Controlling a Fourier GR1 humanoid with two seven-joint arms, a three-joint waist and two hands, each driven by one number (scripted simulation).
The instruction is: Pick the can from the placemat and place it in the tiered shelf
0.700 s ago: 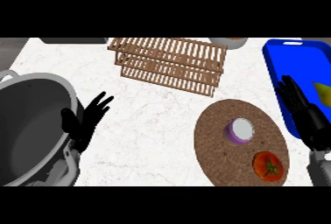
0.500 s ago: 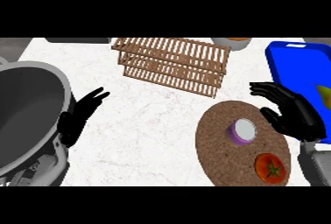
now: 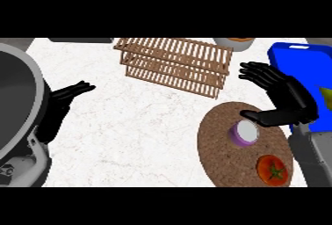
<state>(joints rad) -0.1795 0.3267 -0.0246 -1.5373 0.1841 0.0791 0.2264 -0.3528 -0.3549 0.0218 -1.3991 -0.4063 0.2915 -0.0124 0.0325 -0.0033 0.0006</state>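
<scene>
Standing upright on the round cork placemat (image 3: 224, 145), the can (image 3: 247, 132) shows its pale lid and purple rim to the head view and has not yet been lifted. It sits in the mat's upper half, toward the counter's right edge, with a tomato (image 3: 273, 169) lower on the same mat and apart from it. The right hand (image 3: 285, 97) hangs just above and to the right of the can, fingers spread and pointing left and toward the far edge, thumb reaching down so that its tip lies at the can's upper rim (whether it truly touches, I cannot tell). That spread posture reads as a hand opened wide enough to take the can from the side, so I judge the step in hand to be the approach before the grasp. Beyond the mat, toward the counter's far edge, lies the tiered shelf (image 3: 175, 63), a wooden slatted rack set at a slant; its nearness to the mat suggests a short carry once the can is held. A blue tray (image 3: 288, 57) runs along the right edge behind the hand. Over at the left edge the left hand (image 3: 63, 99) rests open beside a large grey pot (image 3: 29, 88), taking no part.
</scene>
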